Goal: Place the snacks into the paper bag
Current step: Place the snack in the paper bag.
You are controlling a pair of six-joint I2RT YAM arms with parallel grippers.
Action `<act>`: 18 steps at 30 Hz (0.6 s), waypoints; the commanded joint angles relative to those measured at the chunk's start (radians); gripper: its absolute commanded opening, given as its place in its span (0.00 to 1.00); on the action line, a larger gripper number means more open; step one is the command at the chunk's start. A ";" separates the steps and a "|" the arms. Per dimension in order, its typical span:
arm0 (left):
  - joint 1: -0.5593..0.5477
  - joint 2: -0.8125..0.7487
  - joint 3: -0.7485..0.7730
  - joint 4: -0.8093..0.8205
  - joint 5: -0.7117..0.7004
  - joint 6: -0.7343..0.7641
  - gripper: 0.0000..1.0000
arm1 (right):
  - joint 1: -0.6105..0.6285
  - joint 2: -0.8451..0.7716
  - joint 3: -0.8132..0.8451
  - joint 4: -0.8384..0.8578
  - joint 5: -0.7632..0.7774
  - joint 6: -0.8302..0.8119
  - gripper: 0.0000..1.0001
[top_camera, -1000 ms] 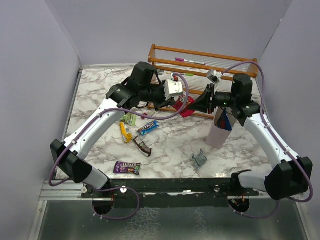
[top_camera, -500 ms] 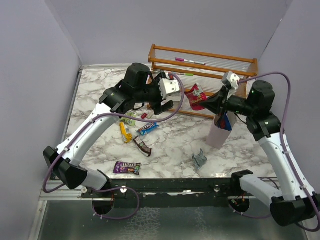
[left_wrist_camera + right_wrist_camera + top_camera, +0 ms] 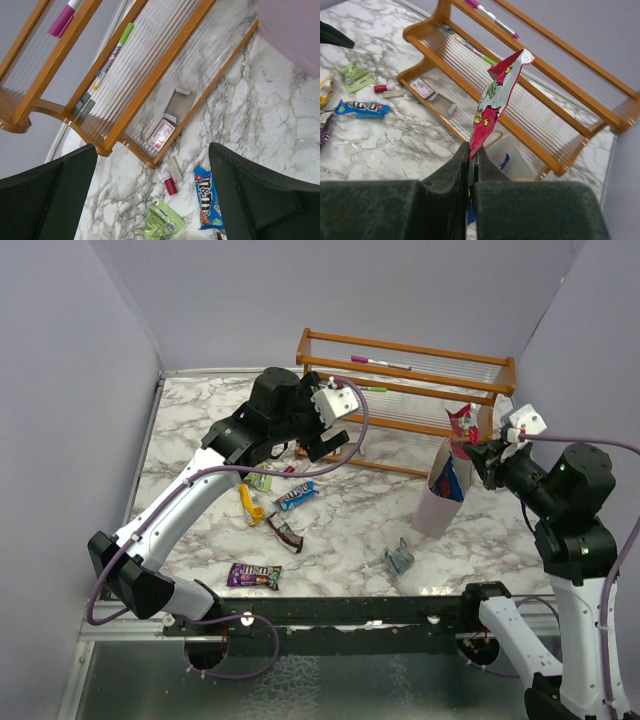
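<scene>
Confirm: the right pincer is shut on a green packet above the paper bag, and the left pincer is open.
Not green: the right wrist view shows the right pincer shut on a red packet above the paper bag. The left pincer is open, as stated.

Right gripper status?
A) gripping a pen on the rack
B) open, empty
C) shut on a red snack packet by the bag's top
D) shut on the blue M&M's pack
C: the right gripper is pinched shut on the red packet, held upright just above the open top of the paper bag.
</scene>
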 commanded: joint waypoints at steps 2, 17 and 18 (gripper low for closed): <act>-0.005 -0.004 -0.037 0.062 -0.099 -0.018 0.98 | -0.093 -0.087 -0.029 -0.119 0.045 -0.023 0.01; -0.004 0.003 -0.056 0.071 -0.094 -0.018 0.98 | -0.152 -0.052 -0.074 -0.230 -0.011 -0.017 0.01; -0.005 0.003 -0.056 0.071 -0.095 -0.016 0.98 | -0.152 -0.042 -0.069 -0.235 -0.002 -0.016 0.01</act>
